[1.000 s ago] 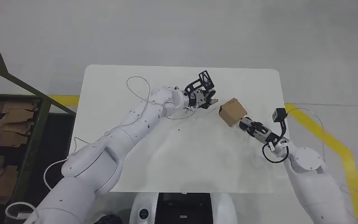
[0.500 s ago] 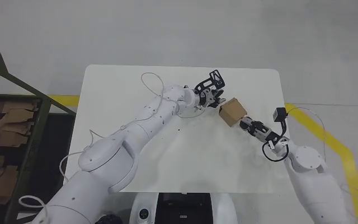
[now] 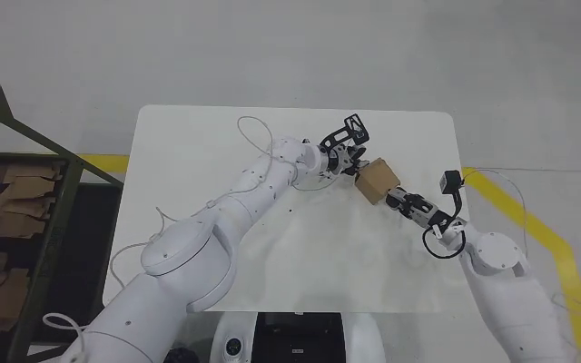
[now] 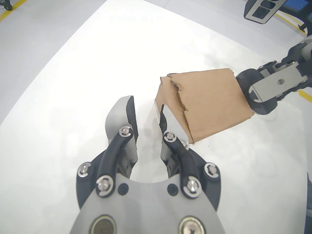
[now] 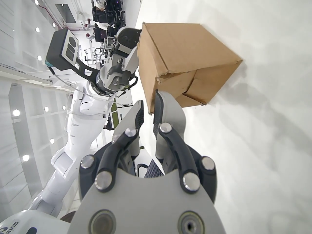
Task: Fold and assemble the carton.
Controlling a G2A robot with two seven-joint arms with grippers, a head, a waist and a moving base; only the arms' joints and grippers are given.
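Note:
The brown carton [image 3: 377, 179] stands folded into a box on the white table [image 3: 227, 272], right of centre, with torn flap edges on one face [image 4: 180, 98]. My left gripper [image 3: 350, 165] is at its left side, open [image 4: 146, 109], one fingertip [image 4: 162, 115] against the carton's wall and nothing between the fingers. My right gripper [image 3: 397, 198] is at the opposite, near-right corner. Its fingers [image 5: 148, 107] stand almost together with nothing pinched between the tips. It also appears pressed to the carton's near-right side.
A dark rack [image 3: 32, 213] holding flat cardboard stands on the floor left of the table. The table's right edge [image 3: 454, 181] lies close behind my right arm. A thin white cable [image 3: 250, 132] loops along my left arm.
My left gripper has moved right across the table until its fingertip meets the carton. The right gripper and carton have barely shifted.

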